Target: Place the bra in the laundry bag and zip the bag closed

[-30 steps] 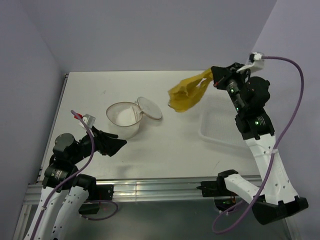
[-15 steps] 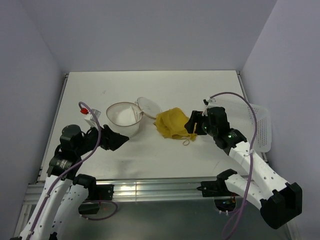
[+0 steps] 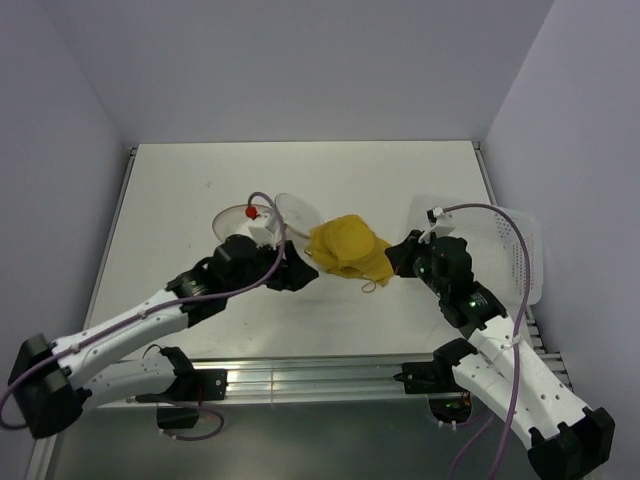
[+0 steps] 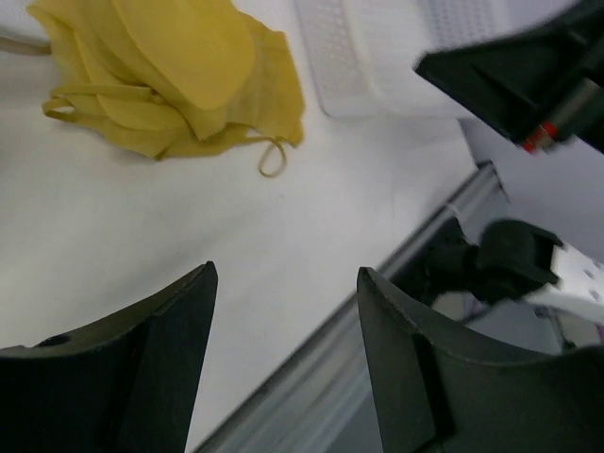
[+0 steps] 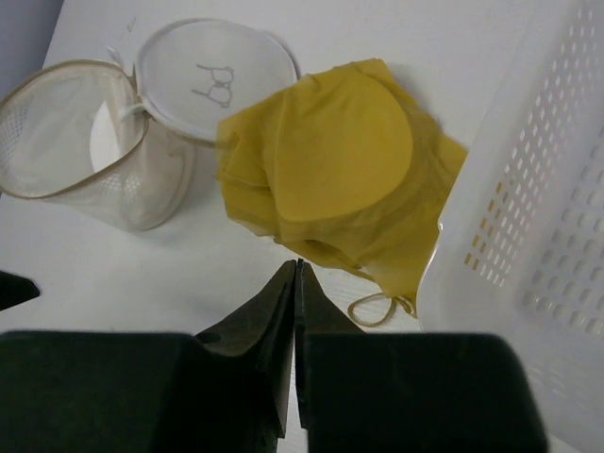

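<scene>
The mustard-yellow bra (image 3: 345, 248) lies crumpled on the white table, just right of the laundry bag (image 3: 236, 222), a round white mesh bag standing open with its lid (image 3: 298, 212) flipped aside. My right gripper (image 3: 396, 258) is shut and empty, its tips just short of the bra's near edge. In the right wrist view the bra (image 5: 330, 160) lies ahead of the gripper (image 5: 297, 266), with the bag (image 5: 85, 142) to its left. My left gripper (image 3: 300, 276) is open and empty beside the bra's left side. In the left wrist view the gripper (image 4: 283, 283) sits below the bra (image 4: 179, 75).
A white perforated basket (image 3: 510, 255) stands at the table's right edge, close to the bra's right side; it also shows in the right wrist view (image 5: 538, 189) and the left wrist view (image 4: 377, 57). My left arm crosses in front of the bag.
The right arm brought the bra down from the air to the table beside the bag and let go. The left arm swung right to the bra's left side.
</scene>
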Robot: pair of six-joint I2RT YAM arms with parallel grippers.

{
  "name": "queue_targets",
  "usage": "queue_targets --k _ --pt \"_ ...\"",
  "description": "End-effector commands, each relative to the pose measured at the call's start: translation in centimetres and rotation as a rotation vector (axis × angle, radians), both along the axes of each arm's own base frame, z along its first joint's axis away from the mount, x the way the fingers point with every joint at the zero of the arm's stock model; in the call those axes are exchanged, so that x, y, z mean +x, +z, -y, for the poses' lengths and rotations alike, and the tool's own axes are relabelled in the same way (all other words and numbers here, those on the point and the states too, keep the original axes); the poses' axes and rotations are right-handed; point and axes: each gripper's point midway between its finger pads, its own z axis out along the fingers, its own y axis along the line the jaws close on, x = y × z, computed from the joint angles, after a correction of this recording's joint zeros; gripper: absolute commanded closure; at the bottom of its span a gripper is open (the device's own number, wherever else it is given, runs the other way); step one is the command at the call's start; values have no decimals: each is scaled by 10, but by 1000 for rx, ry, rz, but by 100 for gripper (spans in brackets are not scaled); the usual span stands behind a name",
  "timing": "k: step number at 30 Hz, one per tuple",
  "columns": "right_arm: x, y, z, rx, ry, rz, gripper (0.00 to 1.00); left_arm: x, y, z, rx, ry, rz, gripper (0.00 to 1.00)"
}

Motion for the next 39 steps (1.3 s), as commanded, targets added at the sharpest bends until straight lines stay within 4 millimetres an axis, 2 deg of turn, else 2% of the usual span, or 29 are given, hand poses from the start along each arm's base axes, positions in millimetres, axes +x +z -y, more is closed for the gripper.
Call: queue_targets --k 1,2,3,6,8,9,11,12,13,17,22,25,29,31,34,35,37,38,39 --pt "4 3 3 55 -46 62 94 48 11 24 -38 228 69 33" --pt "3 0 2 63 -45 63 95 56 12 31 -48 252 79 33" --pt "2 -1 2 80 -45 63 97 68 0 39 -18 283 74 34" --pt "-4 -14 6 98 -67 60 98 90 -17 64 17 302 65 37" --pt "-6 -9 14 103 -103 98 97 100 -22 78 30 304 62 39" --pt "-7 -8 17 106 -112 106 97 105 -42 85 64 305 38 39" --pt "-11 -6 18 117 -109 129 97 113 -51 95 71 311 26 40" --pt "-13 -7 18 119 -104 134 97 116 -67 99 93 319 3 40" --pt "-14 -7 18 120 -102 138 97 121 -70 100 87 340 7 41" --pt "-16 -12 20 93 -96 133 96 130 -83 106 65 374 0 42" --pt "-17 -6 14 116 -62 154 96 133 -102 106 92 398 -24 40" --pt "-18 -8 11 118 -47 149 96 134 -112 114 102 378 -45 38" --pt "-18 -12 9 124 -37 139 95 134 -122 126 93 350 -67 41" --pt "-18 -12 9 123 -37 140 95 134 -124 127 89 347 -67 47" --pt "-18 -9 9 126 -37 147 95 134 -122 126 75 348 -63 62" --pt "-18 -9 9 127 -37 148 95 132 -123 125 77 348 -63 73" --pt "-17 -9 8 126 -38 147 95 131 -116 123 61 351 -55 86" --pt "-16 -9 8 123 -38 145 94 129 -117 120 64 351 -54 98" --pt "-17 -9 8 123 -36 143 94 127 -107 120 48 348 -43 100"
